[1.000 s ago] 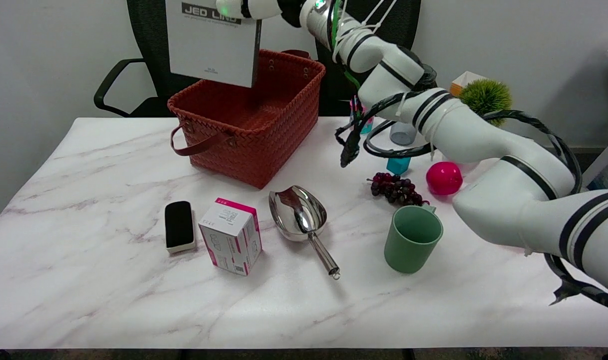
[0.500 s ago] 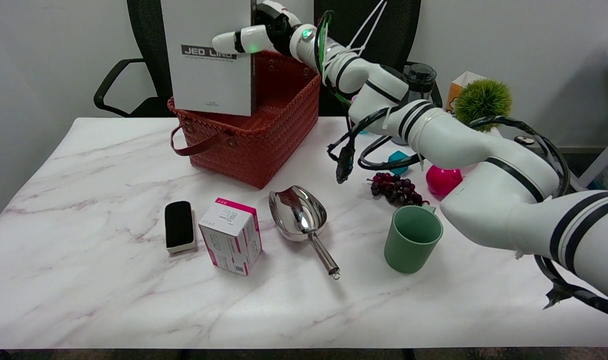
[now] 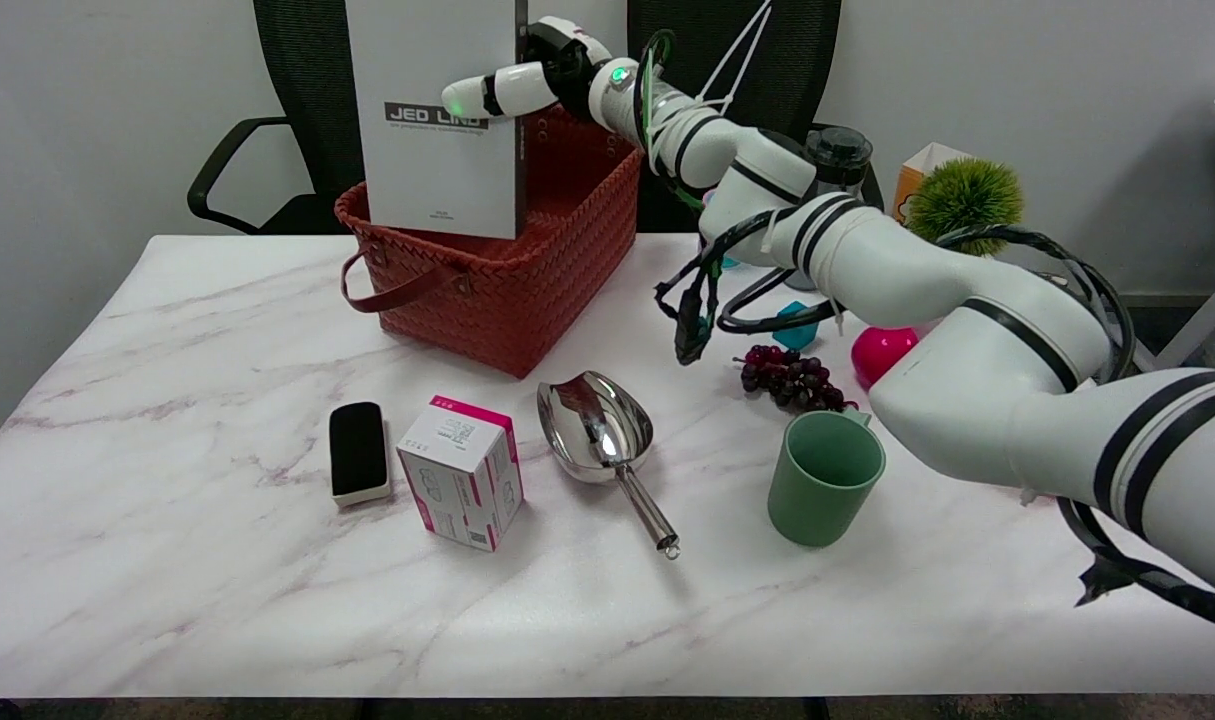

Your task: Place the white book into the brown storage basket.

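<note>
The hand (image 3: 527, 82) is pinching the flat white book (image 3: 437, 120) upright over the woven basket (image 3: 507, 270), far left.

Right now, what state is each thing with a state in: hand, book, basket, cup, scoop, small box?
right hand: holds the white book by its edge
white book: closed, upright, over the basket
brown storage basket: open-topped, handle hanging down
green cup: upright, looks empty
metal scoop: bowl up, empty
pink-and-white box: closed

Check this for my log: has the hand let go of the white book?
No, the right hand grips the white book upright over the brown storage basket.
</note>
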